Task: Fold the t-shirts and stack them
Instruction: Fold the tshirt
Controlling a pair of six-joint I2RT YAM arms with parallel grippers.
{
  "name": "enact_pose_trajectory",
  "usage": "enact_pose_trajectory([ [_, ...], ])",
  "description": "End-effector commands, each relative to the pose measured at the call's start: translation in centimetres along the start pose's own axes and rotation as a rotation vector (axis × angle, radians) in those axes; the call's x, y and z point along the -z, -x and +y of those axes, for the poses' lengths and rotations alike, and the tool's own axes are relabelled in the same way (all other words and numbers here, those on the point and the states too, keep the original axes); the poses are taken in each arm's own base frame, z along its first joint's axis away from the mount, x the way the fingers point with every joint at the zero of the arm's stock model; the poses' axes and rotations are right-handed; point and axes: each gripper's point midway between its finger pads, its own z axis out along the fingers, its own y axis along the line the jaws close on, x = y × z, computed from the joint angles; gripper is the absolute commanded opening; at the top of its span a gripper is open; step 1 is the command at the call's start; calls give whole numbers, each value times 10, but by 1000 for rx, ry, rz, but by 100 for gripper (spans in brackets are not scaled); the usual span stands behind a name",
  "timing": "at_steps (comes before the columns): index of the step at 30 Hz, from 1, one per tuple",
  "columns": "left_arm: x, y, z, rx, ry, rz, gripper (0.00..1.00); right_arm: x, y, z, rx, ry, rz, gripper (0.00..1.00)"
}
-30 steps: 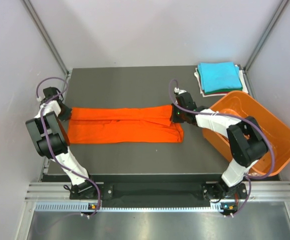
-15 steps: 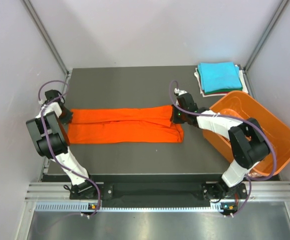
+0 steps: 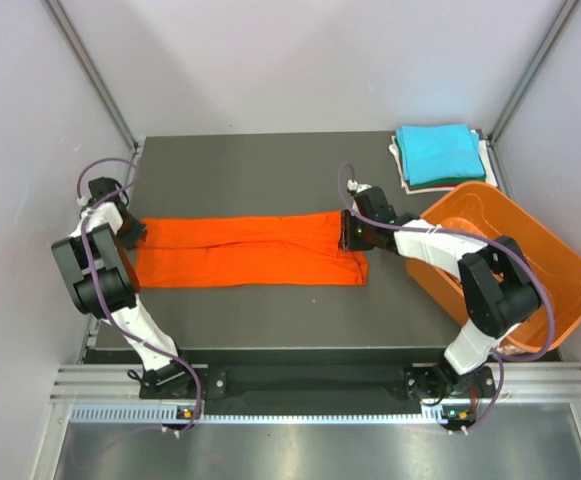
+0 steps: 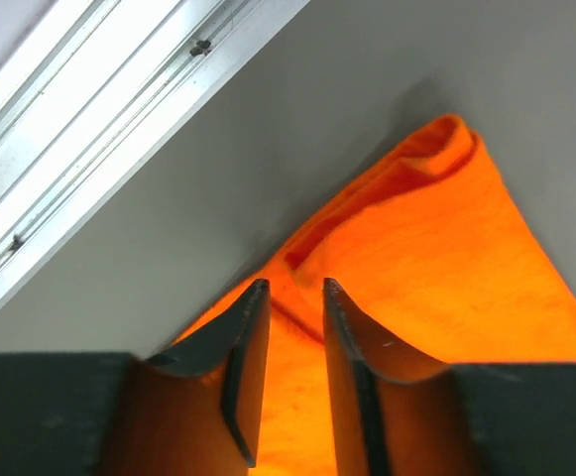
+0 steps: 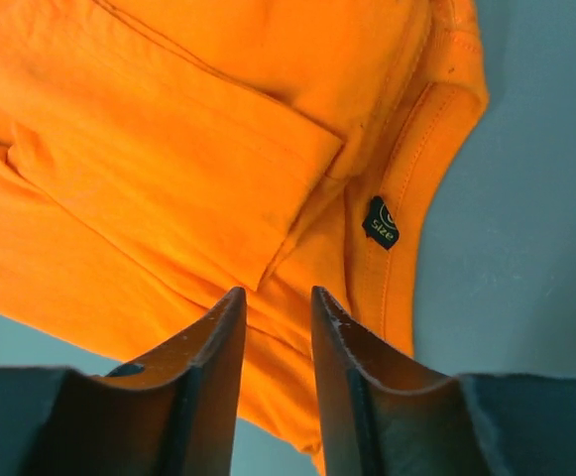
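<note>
Grey bench (image 3: 270, 165) is spread with the orange t-shirt (image 3: 240, 250), laid flat as a long folded band. The left pincer (image 4: 292, 288) and right pincer (image 5: 276, 295) are held slightly parted over its ends, cloth released. Folded t-shirts (image 3: 435, 152) are stacked at the far right corner.

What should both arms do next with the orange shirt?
Probably lift both grippers clear: the left gripper and right gripper stand parted over the ends of the orange t-shirt, which lies flat as a long strip, ready for a crosswise fold.
</note>
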Motion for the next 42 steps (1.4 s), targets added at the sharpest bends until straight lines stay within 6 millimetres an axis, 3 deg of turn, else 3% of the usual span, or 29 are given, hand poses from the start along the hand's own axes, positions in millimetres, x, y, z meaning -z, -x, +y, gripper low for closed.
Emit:
enact_pose_trajectory([
  [1, 44, 33, -15, -15, -60, -106, 36, 27, 42, 20, 63, 49, -83, 36],
  [3, 51, 33, -26, -56, -67, -122, 43, 28, 54, 28, 110, 78, -99, 38],
  [6, 56, 27, -48, -71, -144, -104, 43, 19, 66, 31, 173, 94, -100, 40],
  [10, 54, 5, -83, -116, -285, -47, 42, 2, 74, 37, 242, 130, -79, 42],
  [13, 45, -9, -92, -139, -307, 2, 43, -7, 84, 35, 281, 120, -80, 44],
  [18, 28, -25, -91, -112, -298, 67, 43, -25, 90, 20, 316, 60, -45, 45],
  [28, -3, -47, -78, -101, -224, 140, 42, -49, 67, -7, 298, 27, 58, 44],
  [33, -5, -45, -75, -102, -210, 132, 42, -51, 59, -2, 294, 65, 73, 42],
  [39, -4, -44, -75, -100, -205, 128, 42, -49, 64, 2, 300, 86, 52, 34],
  [42, -2, -43, -75, -101, -205, 123, 42, -50, 62, 2, 295, 84, 66, 37],
])
